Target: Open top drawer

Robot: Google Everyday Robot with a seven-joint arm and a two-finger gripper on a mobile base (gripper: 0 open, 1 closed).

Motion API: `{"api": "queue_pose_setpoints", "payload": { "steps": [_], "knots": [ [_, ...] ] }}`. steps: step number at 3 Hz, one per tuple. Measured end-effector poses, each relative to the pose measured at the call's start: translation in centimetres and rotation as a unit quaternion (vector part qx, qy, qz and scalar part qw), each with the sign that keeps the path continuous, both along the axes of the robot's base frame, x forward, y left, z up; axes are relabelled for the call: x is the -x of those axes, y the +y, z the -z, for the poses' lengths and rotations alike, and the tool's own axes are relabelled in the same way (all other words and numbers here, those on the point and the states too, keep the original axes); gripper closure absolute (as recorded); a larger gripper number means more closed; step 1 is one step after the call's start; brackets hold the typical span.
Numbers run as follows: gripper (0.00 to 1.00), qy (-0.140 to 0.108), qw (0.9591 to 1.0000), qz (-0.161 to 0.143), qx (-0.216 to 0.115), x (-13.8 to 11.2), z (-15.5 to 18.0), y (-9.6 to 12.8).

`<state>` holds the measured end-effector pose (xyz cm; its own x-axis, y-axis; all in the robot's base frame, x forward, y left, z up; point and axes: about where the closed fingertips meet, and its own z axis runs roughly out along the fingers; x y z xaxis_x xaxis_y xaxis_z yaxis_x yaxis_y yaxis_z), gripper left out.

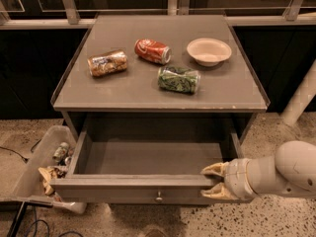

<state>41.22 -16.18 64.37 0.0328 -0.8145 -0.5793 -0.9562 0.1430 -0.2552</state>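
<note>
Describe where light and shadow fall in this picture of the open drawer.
Camera view: the cabinet top is evenly lit, with soft shine on the red can and the white bowl; the back of the top drawer lies in shadow under it; the gripper, at the drawer front's right end with jaws part open around it, is brightly lit.

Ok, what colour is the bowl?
Cream bowl, in the camera view. The gripper is part open around the right end of the top drawer.
</note>
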Motion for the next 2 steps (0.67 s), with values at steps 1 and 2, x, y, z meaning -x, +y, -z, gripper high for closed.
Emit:
{"api": "queue_pose_setpoints", "payload": {
  "steps": [1,2],
  "knots": [
    [0.38,0.000,1.0000,0.000,0.000,0.0,0.0,0.0],
    [0.61,-0.003,1.0000,0.001,-0.009,1.7,0.2,-0.6]
  ]
}}
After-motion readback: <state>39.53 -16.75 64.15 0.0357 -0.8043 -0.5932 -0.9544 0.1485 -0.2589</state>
